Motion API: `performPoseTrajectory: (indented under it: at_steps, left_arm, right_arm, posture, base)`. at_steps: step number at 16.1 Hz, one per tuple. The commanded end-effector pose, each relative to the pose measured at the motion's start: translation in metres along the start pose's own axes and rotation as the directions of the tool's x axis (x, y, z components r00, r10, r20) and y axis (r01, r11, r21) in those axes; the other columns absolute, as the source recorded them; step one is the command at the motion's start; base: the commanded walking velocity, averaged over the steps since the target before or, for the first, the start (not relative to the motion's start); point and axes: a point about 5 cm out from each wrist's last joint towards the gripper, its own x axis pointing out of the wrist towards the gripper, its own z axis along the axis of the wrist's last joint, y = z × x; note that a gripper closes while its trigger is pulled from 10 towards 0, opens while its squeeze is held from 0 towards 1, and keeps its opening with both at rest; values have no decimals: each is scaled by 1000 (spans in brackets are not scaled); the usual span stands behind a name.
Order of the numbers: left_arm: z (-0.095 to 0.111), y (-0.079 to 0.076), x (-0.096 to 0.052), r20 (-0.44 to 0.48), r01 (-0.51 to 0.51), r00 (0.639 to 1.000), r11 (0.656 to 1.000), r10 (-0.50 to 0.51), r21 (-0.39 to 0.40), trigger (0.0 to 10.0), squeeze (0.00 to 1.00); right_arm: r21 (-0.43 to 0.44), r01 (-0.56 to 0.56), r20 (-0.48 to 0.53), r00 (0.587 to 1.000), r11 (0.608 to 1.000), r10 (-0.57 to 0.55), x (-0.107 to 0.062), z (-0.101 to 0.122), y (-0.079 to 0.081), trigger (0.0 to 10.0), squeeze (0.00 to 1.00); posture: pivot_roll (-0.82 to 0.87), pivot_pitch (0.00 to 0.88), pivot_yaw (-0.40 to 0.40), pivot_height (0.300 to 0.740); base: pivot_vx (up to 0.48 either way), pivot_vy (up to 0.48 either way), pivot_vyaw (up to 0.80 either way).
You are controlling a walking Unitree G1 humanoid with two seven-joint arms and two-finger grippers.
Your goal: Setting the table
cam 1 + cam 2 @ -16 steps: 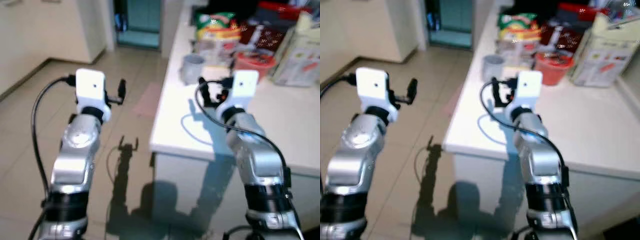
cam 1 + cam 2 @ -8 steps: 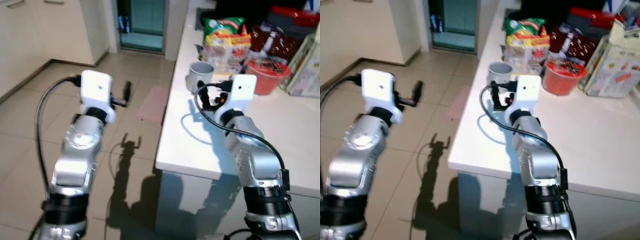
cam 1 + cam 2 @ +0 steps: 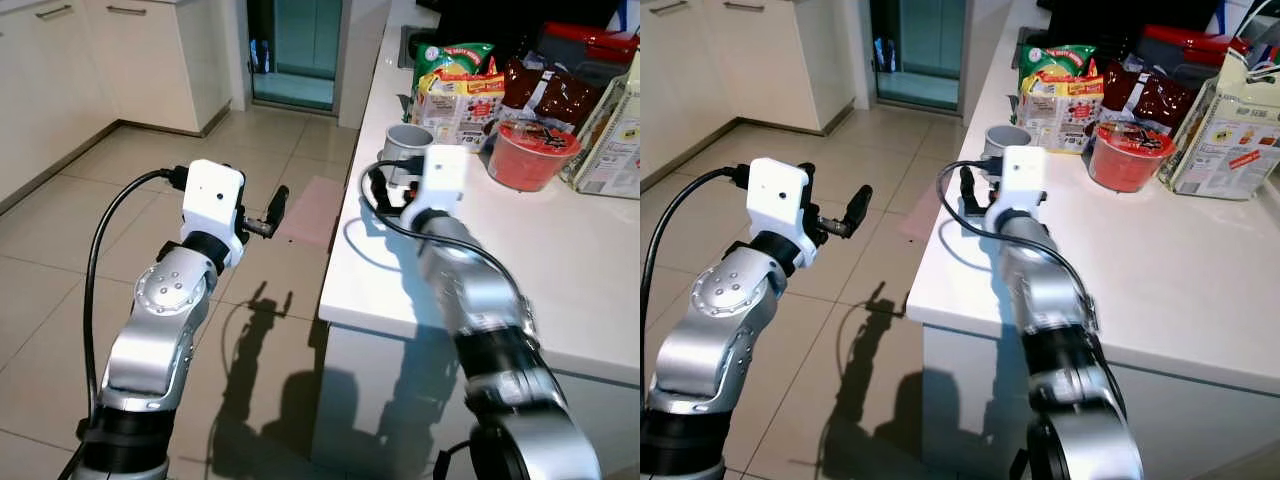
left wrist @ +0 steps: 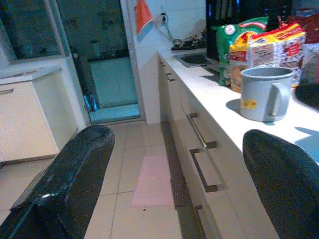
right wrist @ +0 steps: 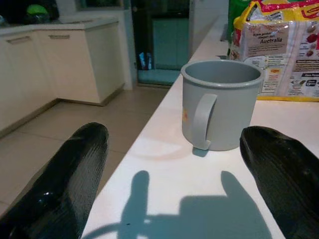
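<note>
The right tool stands over the table by its left edge, its two black fingers spread wide and empty, aimed at the grey mug. Against a second ago the head camera has shifted and steadied, and the right arm has reached further along the table toward the mug, so the mug now sits between the finger lines in the right wrist view, handle turned toward the tool, not yet touched. The mug stands upright near the table's left edge, just in front of the noodle packs; a red bowl stands to its right and a carton further right. The left tool hangs over the tiled floor beside the table, fingers also parted and holding nothing; its arm has moved a little. The change suggests an approach to take the mug. The handle facing the tool may get in the way, so a grip across the body seems safer.
</note>
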Motion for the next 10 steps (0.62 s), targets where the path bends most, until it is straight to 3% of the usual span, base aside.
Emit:
performPoseTrajectory:
  at_steps: [1, 4, 6, 10]
  left_arm:
    - [3, -4, -1, 3, 34, 999, 999, -34, -5, 10000, 1000]
    - [4, -6, -6, -6, 54, 999, 999, -54, -1, 10000, 1000]
    - [5, -5, -7, -11, 62, 998, 998, -62, 2, 10000, 1000]
    - [6, -7, -9, -21, 77, 997, 997, -77, 6, 10000, 1000]
  right_arm:
    - [-11, 35, 17, 999, 999, -35, 5, 3, -2, 10000, 1000]
    - [-55, 62, 22, 998, 997, -61, 16, 1, 7, 10000, 1000]
    - [-74, 97, 24, 995, 993, -95, 21, -1, 7, 10000, 0]
    - [-68, 158, 11, 987, 985, -158, 26, 0, 1, 10000, 0]
  posture:
    - [65, 0, -42, 740]
    - [84, 0, -38, 740]
    - [100, 0, -40, 740]
    - [110, 0, -38, 740]
  base:
    - [0, 0, 0]
    - [0, 0, 0]
    - [0, 0, 0]
    - [0, 0, 0]
